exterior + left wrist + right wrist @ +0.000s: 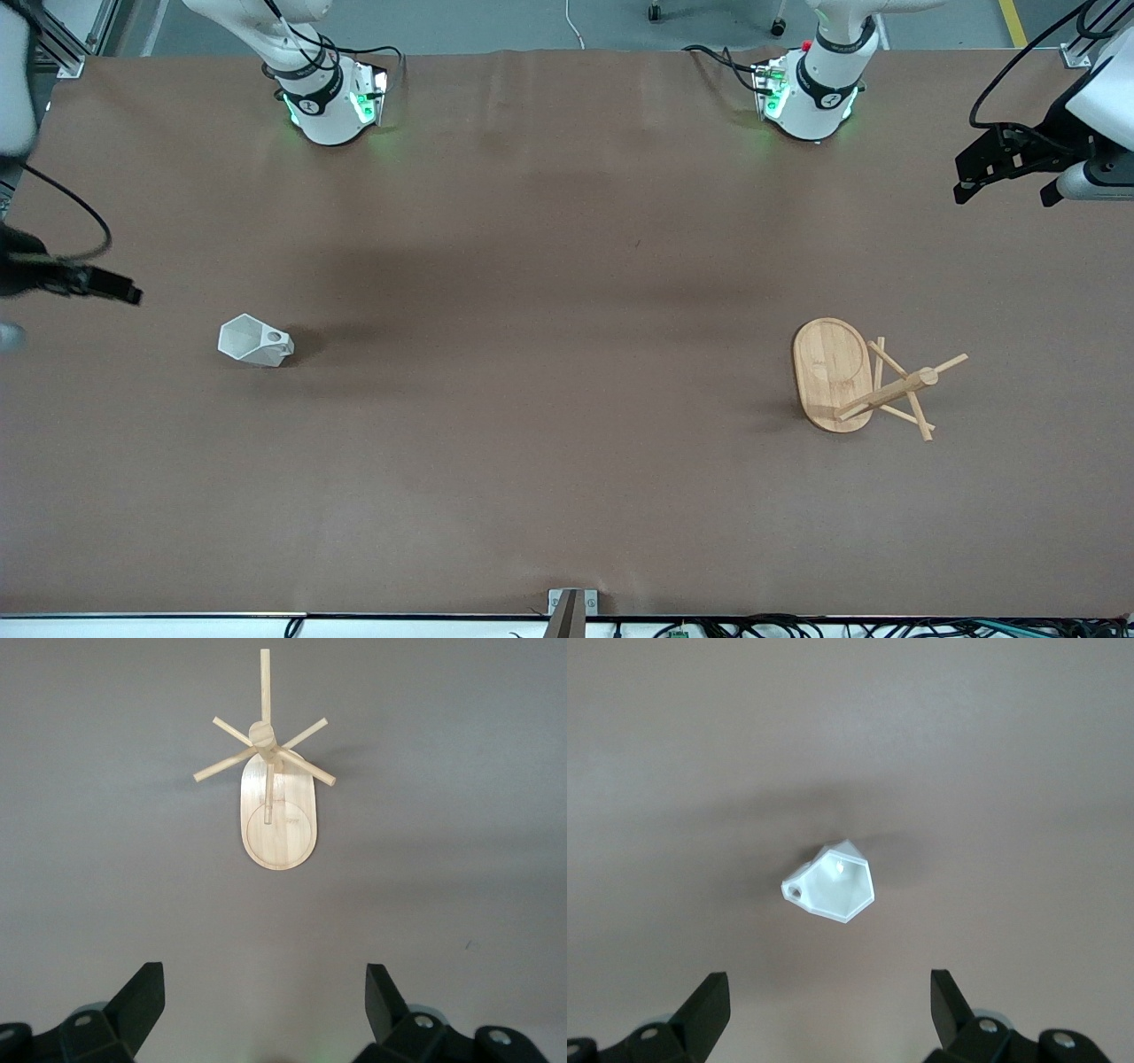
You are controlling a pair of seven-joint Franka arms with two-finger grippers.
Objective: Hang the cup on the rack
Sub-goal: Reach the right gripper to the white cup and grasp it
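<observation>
We list first the left gripper, raised at the left arm's end of the table: its two dark fingers stand wide apart with nothing between them. The right gripper, raised at the right arm's end, is likewise spread wide and empty. No brand, label or legible writing appears on any item. The cup, white and faceted, sits on the brown table toward the right arm's end, well apart from the rack. In the front view the cup seems tipped, mouth turned toward the right arm's end and handle toward the middle of the table; the right wrist view alone looks straight into its hexagonal mouth and shows the round hole in the handle. The rack, light bamboo, stands toward the left arm's end. Its oval base runs lengthwise from nearer the front camera to farther from it. The front view shows the post slanting out past the base; the left wrist view instead looks down on the post's top, with thin pegs fanning out around it.
</observation>
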